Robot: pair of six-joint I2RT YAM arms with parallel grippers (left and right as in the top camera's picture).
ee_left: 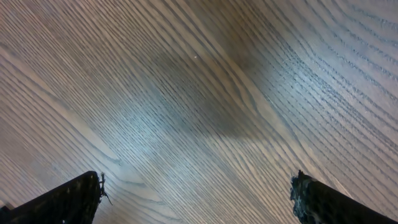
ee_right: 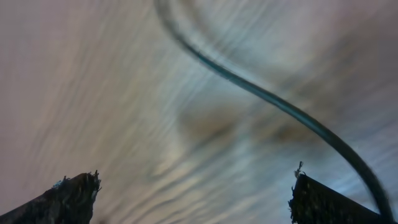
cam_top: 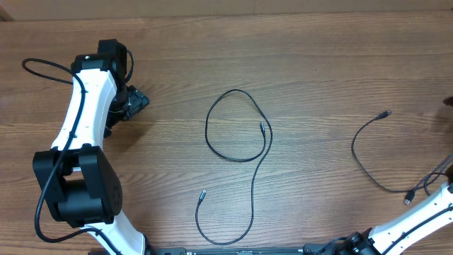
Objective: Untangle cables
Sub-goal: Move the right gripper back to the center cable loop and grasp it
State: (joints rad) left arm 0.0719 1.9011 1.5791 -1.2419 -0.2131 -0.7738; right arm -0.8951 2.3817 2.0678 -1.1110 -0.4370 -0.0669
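Two thin black cables lie apart on the wooden table. The centre cable (cam_top: 244,152) forms a loop, then trails down to a plug at the front. The right cable (cam_top: 361,159) curves from a small plug at the back to a plug beside my right arm. My left gripper (cam_top: 134,99) is at the far left, well away from both cables. In its wrist view the left gripper (ee_left: 196,186) is open over bare wood. My right gripper (ee_right: 196,183) is open, with nothing between its fingers. A blurred black cable (ee_right: 273,102) sweeps across the table above its right finger.
The left arm's white links and black base (cam_top: 78,184) fill the left side of the table. The right arm (cam_top: 417,216) enters from the bottom right, with thicker wiring (cam_top: 439,173) beside it. The right gripper itself is past the overhead view's right edge.
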